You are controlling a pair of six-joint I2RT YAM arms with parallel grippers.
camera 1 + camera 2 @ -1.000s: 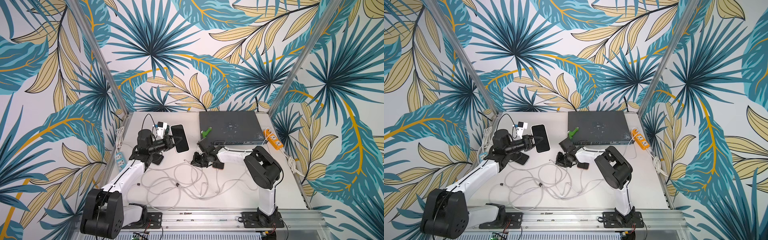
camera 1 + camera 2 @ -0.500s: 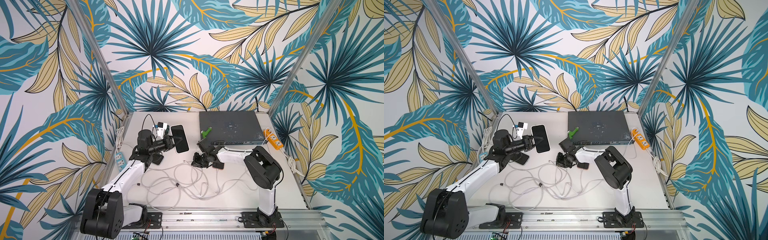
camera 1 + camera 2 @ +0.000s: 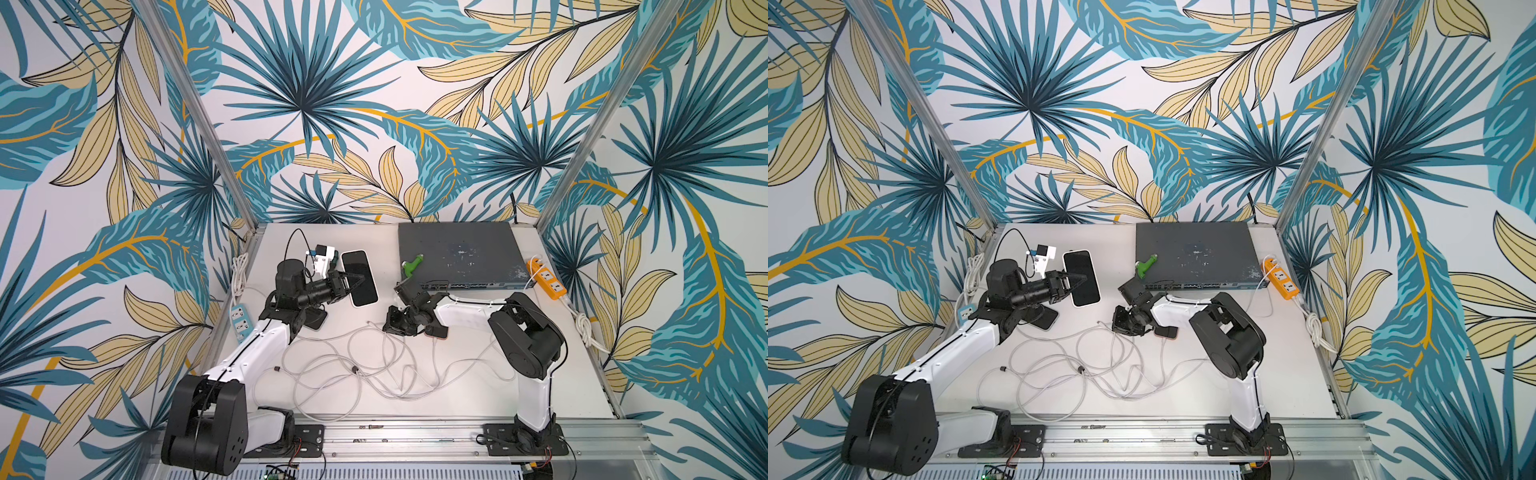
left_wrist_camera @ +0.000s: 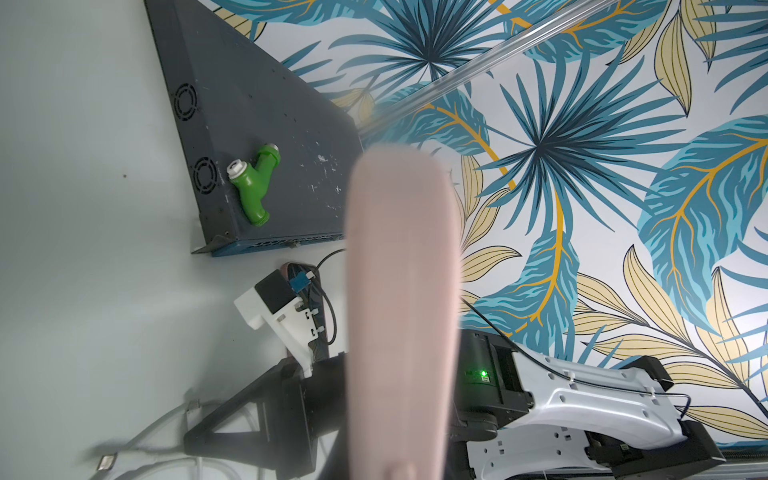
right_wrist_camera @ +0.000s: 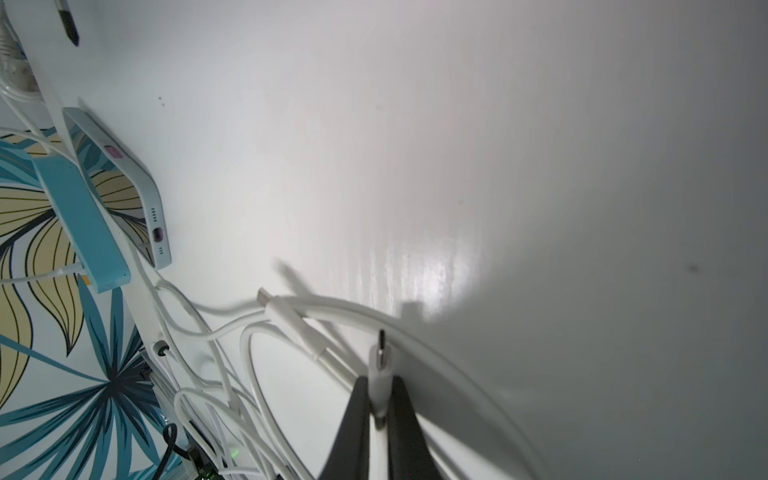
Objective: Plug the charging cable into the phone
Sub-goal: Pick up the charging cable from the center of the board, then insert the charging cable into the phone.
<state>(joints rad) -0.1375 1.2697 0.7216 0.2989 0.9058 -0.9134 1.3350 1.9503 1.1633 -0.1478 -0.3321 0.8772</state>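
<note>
Phone [image 3: 360, 279] sits at about 11 o'clock from the middle of the table [image 3: 457, 374]. Its dark screen faces up and its long axis runs roughly from 12 to 6 o'clock, leaning a little toward 11 and 5. The left gripper [image 3: 348, 283] comes in from 9 o'clock with its fingers clamped across the phone's side edge. Whether the phone is lifted or rests on the table I cannot tell.

In the right wrist view, the right gripper [image 5: 380, 384] has its fingers pinched tight on the white plug [image 5: 380, 361] of the charging cable [image 3: 353, 365], with the metal tip sticking out past them. The rest of the cable lies in loose loops across the table toward 6 o'clock. A second, loose connector [image 5: 262, 296] lies just beside the held one.

What matters for the coming move is the charging port [image 5: 158, 235]. It is in the phone's short end at about 5 or 6 o'clock, which is the end nearest the right gripper. From the plug, that port lies near, toward 10 or 11 o'clock. The plug does not look aimed at it. In a top view the right gripper seems to point toward 8 or 9 o'clock, and the port sits well off to one side in its wrist camera.

My judgement is that the right arm must turn the plug in line with the phone's long axis before pushing it in. The left arm would meanwhile brace the phone. The trailing loops could drag on the plug as it turns.
</note>
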